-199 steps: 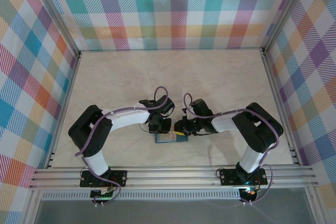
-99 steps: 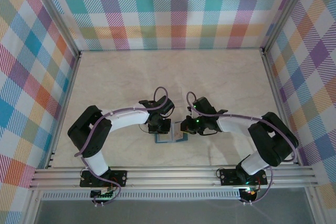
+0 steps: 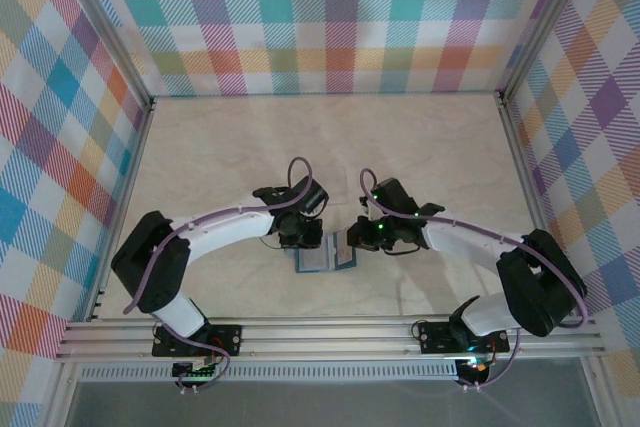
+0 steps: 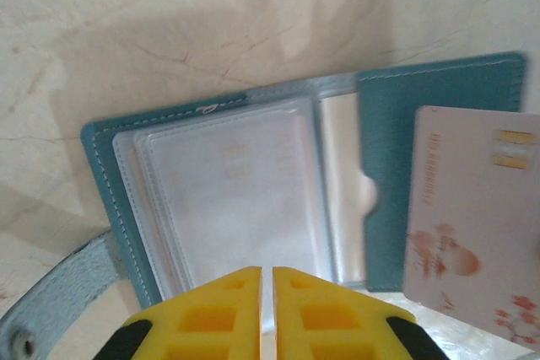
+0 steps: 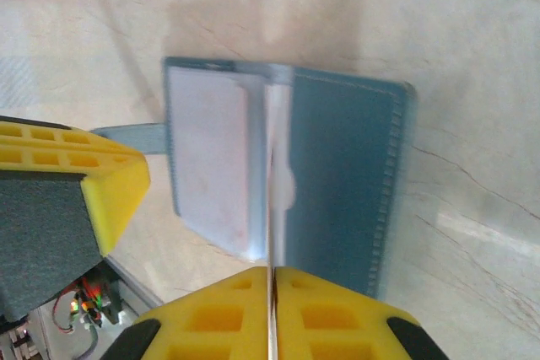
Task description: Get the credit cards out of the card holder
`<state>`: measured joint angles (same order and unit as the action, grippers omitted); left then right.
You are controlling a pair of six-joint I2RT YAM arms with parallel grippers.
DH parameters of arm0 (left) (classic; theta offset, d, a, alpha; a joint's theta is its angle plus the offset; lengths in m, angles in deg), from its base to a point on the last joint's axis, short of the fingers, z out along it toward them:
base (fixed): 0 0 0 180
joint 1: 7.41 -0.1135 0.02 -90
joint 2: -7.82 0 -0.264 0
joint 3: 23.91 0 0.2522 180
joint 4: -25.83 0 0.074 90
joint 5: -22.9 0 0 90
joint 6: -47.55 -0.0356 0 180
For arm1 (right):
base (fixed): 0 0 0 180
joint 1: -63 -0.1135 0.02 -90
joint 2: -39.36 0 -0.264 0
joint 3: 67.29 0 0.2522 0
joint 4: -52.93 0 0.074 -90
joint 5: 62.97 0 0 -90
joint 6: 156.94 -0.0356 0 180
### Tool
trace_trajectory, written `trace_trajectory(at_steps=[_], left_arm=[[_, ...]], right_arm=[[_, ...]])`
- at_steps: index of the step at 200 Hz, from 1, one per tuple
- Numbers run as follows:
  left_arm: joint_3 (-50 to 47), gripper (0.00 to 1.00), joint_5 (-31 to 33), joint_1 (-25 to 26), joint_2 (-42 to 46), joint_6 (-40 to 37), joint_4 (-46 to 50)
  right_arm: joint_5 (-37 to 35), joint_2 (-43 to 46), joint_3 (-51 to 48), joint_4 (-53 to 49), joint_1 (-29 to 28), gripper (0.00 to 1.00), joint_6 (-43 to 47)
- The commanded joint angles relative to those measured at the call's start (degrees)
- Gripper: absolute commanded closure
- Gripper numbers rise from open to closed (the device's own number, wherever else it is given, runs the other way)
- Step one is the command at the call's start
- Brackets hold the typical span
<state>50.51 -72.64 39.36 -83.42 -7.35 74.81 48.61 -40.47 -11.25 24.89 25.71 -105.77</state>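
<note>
Now, right tool [image 5: 272, 282] clamped on credit card [image 4: 468, 217], left tool [image 4: 267, 282] pinched nearly shut over card holder [image 4: 388, 149]

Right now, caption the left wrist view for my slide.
Open holder on the table, clear sleeves showing, a pale card overlapping one flap, left gripper shut at its edge.

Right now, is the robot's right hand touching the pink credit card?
Touching. The right wrist view shows the right hand with its yellow fingers pinched shut on the credit card, which runs edge-on between them.
</note>
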Motion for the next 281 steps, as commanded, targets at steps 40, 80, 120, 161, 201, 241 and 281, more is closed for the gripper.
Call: trace_trajectory(at_steps=[40,80,120,161,201,241,281], left_arm=[[-3.6,0.84,7.4,0.1,12.7,0.5,1.7],[-10.4,0.83,5.4,-2.6,17.9,1.0,0.1],[-8.8,0.87,-1.8,-3.5,14.6,1.0,-1.7],[-6.0,0.87,-6.9,-3.4,9.4,0.2,-3.6],[-4.3,0.84,-11.2,-3.0,3.3,-0.9,-5.5],[-3.1,0.86,-12.2,-2.1,-0.1,0.4,-8.0],[-2.0,0.88,-11.6,-1.7,-2.9,0.6,-7.4]], right_arm=[[-8.0,-0.1,14.5,-15.7,0.2,0.89,25.7],[-11.3,-5.5,22.8,-20.4,0.3,0.90,37.5],[-7.5,-12.2,25.1,-22.0,0.3,0.85,22.5],[-10.4,-10.8,17.1,-19.5,0.9,0.75,11.4],[-5.5,-8.2,9.1,-11.6,2.1,0.73,7.2],[-1.5,-7.8,5.3,-6.5,2.3,0.72,5.4],[3.1,-8.3,3.6,-2.0,2.3,0.75,3.3]])
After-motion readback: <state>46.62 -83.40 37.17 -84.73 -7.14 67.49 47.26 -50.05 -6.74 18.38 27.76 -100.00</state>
